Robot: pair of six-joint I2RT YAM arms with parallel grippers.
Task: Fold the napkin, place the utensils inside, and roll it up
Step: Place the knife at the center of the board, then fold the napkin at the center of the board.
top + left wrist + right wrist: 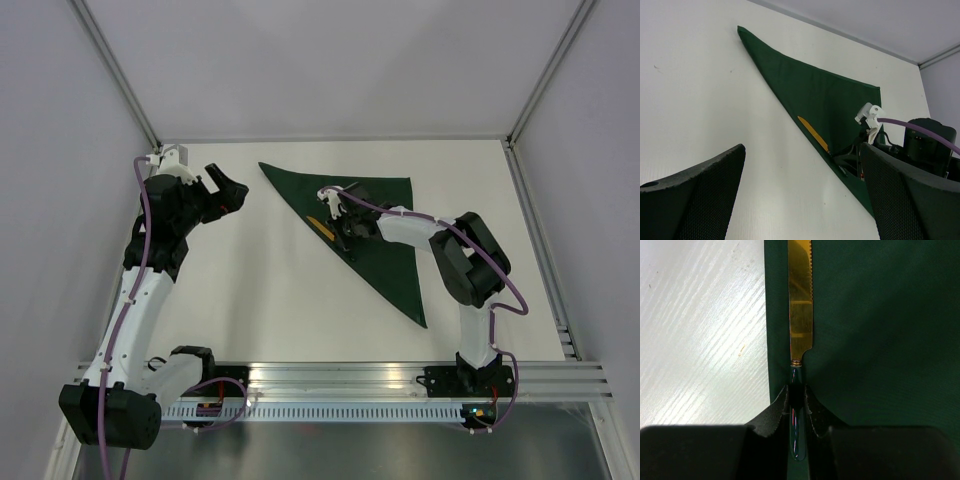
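Observation:
The dark green napkin (392,200) lies folded into a triangle on the white table, its long folded edge running from back left to front right. It also shows in the left wrist view (820,90) and the right wrist view (880,340). A knife with a gold blade (324,226) and a dark handle lies on the cloth along that edge; it shows in the left wrist view (812,132) and the right wrist view (800,305). My right gripper (346,232) (797,396) is low on the napkin, its fingers closed around the handle. My left gripper (226,195) (802,150) is open and empty, raised over the table to the left of the napkin.
White walls enclose the table (260,290) at the back and both sides. An aluminium rail (380,380) with the arm bases runs along the near edge. A purple cable (400,210) trails over the right arm.

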